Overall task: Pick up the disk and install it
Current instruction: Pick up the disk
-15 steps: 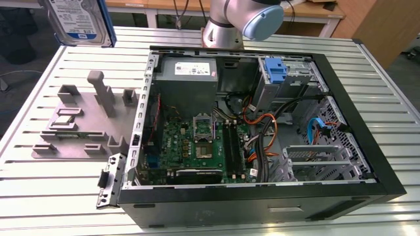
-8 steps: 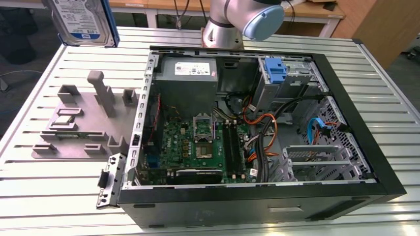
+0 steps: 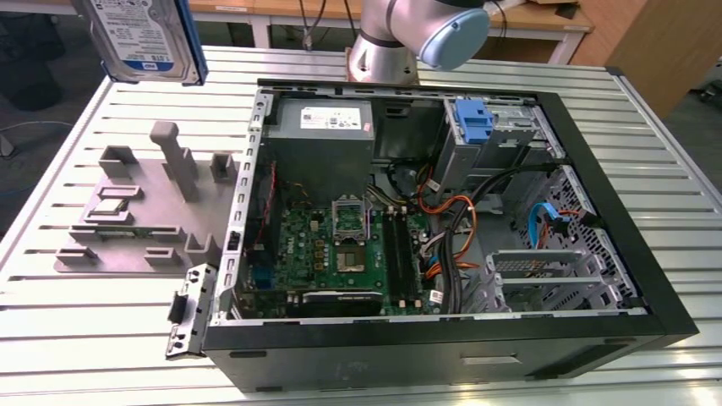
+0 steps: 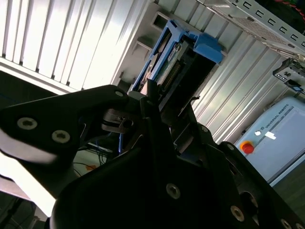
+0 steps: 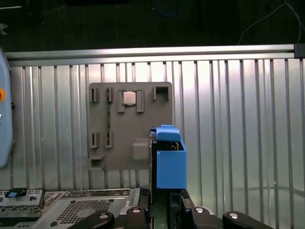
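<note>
Picked up, not yet installed: clamped in the fingers [image 5: 167, 206] by its blue carrier, the disk [image 5: 169, 162], aloft over the slatted desk [image 5: 238, 119]. Lower and off to one side of the fingers, the open computer case [image 3: 451, 211]. Straight below them, the grey fixture plate [image 5: 128, 129]. Inside the case, a drive cage [image 3: 530, 279] and loose cables [image 3: 451, 245] beside it, likely to crowd the way in.

Open computer case [image 3: 373, 359] on slatted table [image 3: 79, 338], grey fixture plate [image 3: 152, 211] beside, motherboard [image 3: 327, 254] inside
</note>
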Robot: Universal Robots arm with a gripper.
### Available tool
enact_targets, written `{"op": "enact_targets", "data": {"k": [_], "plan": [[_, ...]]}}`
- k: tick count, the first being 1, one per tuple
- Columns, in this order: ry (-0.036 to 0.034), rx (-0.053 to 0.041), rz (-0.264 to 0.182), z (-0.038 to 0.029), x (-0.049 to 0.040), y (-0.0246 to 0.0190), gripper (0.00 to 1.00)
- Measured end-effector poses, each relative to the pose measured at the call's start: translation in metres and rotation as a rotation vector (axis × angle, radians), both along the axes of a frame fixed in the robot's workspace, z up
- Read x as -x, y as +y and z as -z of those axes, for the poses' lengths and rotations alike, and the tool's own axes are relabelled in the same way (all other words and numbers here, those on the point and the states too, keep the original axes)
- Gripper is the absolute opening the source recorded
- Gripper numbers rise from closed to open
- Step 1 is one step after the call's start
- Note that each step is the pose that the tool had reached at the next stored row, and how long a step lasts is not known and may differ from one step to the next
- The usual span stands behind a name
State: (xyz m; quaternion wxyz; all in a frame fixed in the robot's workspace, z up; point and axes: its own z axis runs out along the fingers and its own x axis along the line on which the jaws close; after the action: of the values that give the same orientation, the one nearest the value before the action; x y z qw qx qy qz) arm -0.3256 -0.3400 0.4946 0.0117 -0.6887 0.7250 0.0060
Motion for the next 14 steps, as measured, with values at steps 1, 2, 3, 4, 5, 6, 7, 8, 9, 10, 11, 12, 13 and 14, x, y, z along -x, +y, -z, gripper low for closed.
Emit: {"op": "enact_targets", "data": {"k": [1, 2, 3, 4, 5, 6, 7, 8, 9, 10, 11, 12, 13, 14], "plan": [[0.0000, 0.0000, 0.000, 0.0000, -0.0002, -0.0007, 0.35], [-0.0001, -0.0001, 0.000, 0.0000, -0.0003, -0.0008, 0.35], [0.0000, 0.0000, 0.000, 0.0000, -0.0003, -0.0008, 0.35], [0.0000, 0.0000, 0.000, 0.0000, -0.0003, -0.0008, 0.35], [0.0001, 0.0000, 0.000, -0.0001, -0.0003, -0.0008, 0.35], [0.0001, 0.0001, 0.000, -0.0001, -0.0003, -0.0009, 0.35], [0.0001, 0.0000, 0.000, -0.0001, -0.0003, -0.0009, 0.35], [0.0001, 0.0000, 0.000, 0.0000, -0.0003, -0.0009, 0.35], [0.0001, 0.0000, 0.000, 0.0000, -0.0008, -0.0010, 0.35], [0.0002, 0.0001, 0.000, -0.0001, -0.0017, -0.0010, 0.35], [0.0002, 0.0001, 0.000, -0.0001, -0.0029, -0.0009, 0.35], [0.0001, 0.0000, 0.000, 0.0000, -0.0044, -0.0009, 0.35], [0.0002, 0.0001, 0.000, -0.0001, -0.0059, -0.0009, 0.35], [0.0002, 0.0001, 0.000, -0.0001, -0.0075, -0.0009, 0.35]]}}
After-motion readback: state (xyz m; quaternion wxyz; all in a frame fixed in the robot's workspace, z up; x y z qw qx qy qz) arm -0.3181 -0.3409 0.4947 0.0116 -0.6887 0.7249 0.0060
